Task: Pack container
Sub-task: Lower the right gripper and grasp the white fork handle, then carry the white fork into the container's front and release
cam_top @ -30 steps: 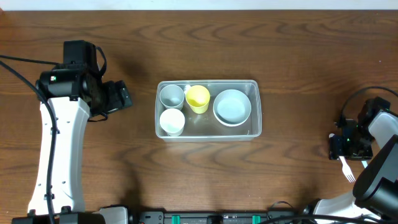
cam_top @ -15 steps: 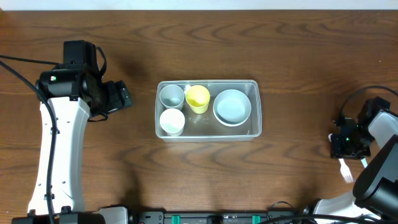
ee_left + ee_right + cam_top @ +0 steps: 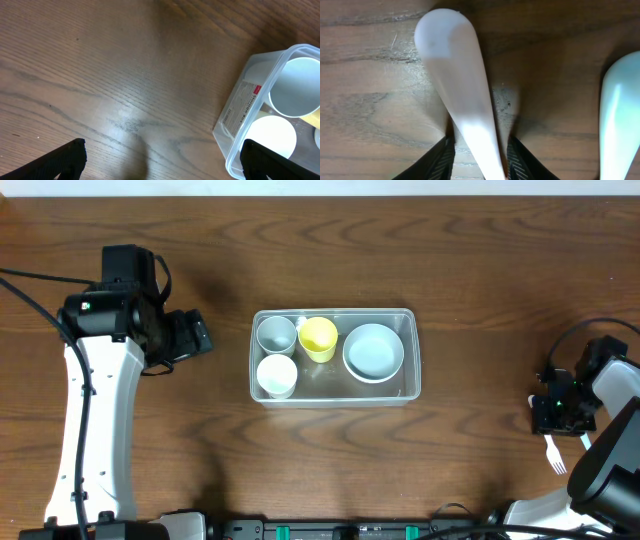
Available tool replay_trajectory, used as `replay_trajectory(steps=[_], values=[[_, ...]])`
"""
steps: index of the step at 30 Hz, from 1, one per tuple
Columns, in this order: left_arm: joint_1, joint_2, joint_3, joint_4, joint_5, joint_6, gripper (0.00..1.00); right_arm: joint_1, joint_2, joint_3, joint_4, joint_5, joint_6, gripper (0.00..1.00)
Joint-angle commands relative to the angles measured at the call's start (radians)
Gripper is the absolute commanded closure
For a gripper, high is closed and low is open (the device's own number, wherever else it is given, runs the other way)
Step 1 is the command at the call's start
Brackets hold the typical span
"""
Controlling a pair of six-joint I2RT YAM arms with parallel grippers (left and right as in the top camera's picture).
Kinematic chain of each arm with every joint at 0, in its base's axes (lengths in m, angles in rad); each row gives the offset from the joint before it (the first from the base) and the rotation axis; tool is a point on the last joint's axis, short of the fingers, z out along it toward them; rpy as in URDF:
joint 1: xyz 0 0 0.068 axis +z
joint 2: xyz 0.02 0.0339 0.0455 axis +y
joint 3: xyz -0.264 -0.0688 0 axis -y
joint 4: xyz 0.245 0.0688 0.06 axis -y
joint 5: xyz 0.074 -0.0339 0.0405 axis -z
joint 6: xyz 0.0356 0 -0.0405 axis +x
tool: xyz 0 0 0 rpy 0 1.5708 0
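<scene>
One fork [image 3: 465,100] with its handle between closing right jaws, tines toward near edge. Container [image 3: 408,388] well to the left, at middle of worktop [image 3: 450,270], long axis left-right. Left jaws nearer it, spread wide, empty. Right arm [image 3: 612,385] low at right edge, wrist turned down; long leftward carry likely.

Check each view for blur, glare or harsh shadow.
Overhead: sharp, evenly lit, only faint shadow by the container. Left wrist: crisp grain, a pale sheen on the table. Right wrist: so close that the white utensil handle looks soft-edged, shadow alongside.
</scene>
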Motion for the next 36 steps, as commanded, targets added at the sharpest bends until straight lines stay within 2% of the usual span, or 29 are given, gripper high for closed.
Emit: replay_trajectory(steps=[1, 10, 17, 29, 36], values=[[0.005, 0.002, -0.009, -0.003, -0.004, -0.009, 0.02, 0.006, 0.013, -0.021, 0.011, -0.042, 0.004, 0.71], [0.005, 0.002, -0.009, -0.004, -0.004, -0.009, 0.02, 0.006, 0.013, -0.021, 0.017, -0.042, 0.004, 0.78], [0.005, 0.002, -0.009, -0.004, -0.004, -0.009, 0.02, 0.006, 0.013, -0.021, 0.026, -0.042, 0.005, 0.91], [0.005, 0.002, -0.009, -0.004, -0.005, -0.009, 0.02, 0.006, 0.011, -0.002, 0.036, -0.064, 0.046, 0.99], [0.005, 0.002, -0.009, -0.003, -0.004, -0.009, 0.02, 0.011, -0.023, 0.087, 0.013, -0.074, 0.151, 0.99]])
